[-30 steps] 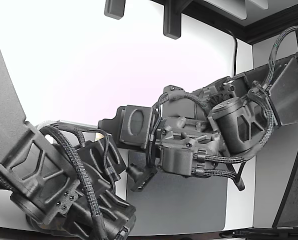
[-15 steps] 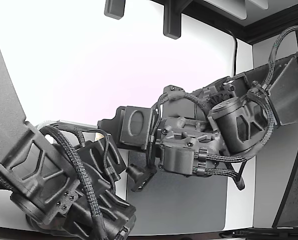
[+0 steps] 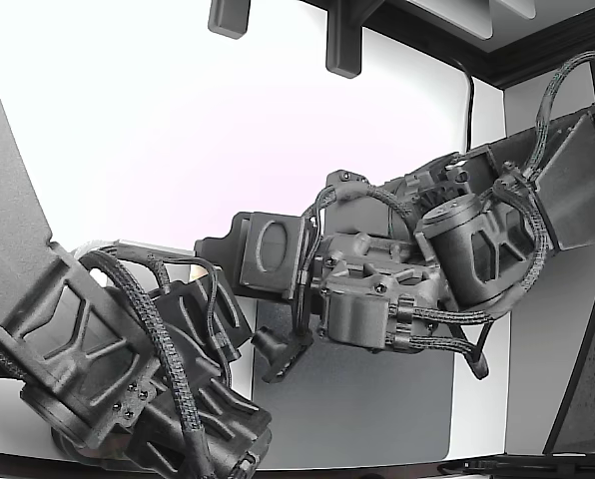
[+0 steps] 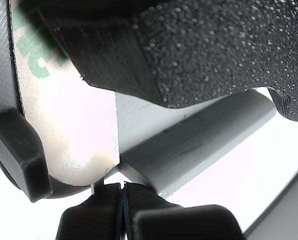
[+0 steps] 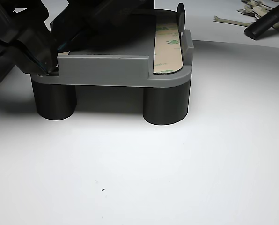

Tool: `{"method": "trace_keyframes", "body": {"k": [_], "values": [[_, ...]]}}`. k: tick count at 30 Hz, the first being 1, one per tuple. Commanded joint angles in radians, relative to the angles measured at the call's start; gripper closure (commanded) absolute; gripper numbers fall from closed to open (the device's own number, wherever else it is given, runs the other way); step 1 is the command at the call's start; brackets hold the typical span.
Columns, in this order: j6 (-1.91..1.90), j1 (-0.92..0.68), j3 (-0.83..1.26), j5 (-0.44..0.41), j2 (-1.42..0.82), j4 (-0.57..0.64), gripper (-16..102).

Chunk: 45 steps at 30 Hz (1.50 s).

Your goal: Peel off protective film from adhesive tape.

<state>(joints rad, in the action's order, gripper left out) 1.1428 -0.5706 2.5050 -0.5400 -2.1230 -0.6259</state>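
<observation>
Basically, the adhesive tape [image 5: 167, 47] lay flat in a slot of the grey fixture [image 5: 106, 70], on the other view's right side, its cream protective film [image 4: 64, 130] w/ green print facing up. That fixture stood on dark cylindrical legs [image 5: 165, 105] on the white table [image 5: 144, 178]. A low grey wall ran along its near edge, and a dark upright tab [image 5: 180, 16] rose at the far end of the tape slot.

At the fixture's corner on the other view's left, the gripper [image 5: 49, 70] was down w/ its dark tip at the grey edge. Couldn't tell if the jaws were spread or pinched; the tip was too dark and tight against the fixture, and nothing showed clearly between the fingers. Wrist view was very close: rough black pad [image 4: 219, 50] above, grey fixture wall [image 4: 189, 145] across the middle, film's rounded end beside it, w/ a black clip [image 4: 19, 150] at its edge.

Exterior view was mostly blocked by arm bodies, cables and a grey mat [image 3: 377, 399]. Loose strips [image 5: 233, 21] and a black rod [image 5: 266, 21] lay well apart, far on the other view's right.
</observation>
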Motion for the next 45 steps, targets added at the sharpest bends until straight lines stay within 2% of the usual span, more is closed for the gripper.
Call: {"method": "trace_keyframes", "body": {"k": [1, 22, 45], "values": [[-0.002, 0.008, -0.040, -0.005, -0.026, 0.003, 97], [0.008, 0.006, -0.025, -0.017, -0.026, 0.051, 97], [-0.040, -0.005, -0.066, -0.006, -0.023, -0.049, 97]]}}
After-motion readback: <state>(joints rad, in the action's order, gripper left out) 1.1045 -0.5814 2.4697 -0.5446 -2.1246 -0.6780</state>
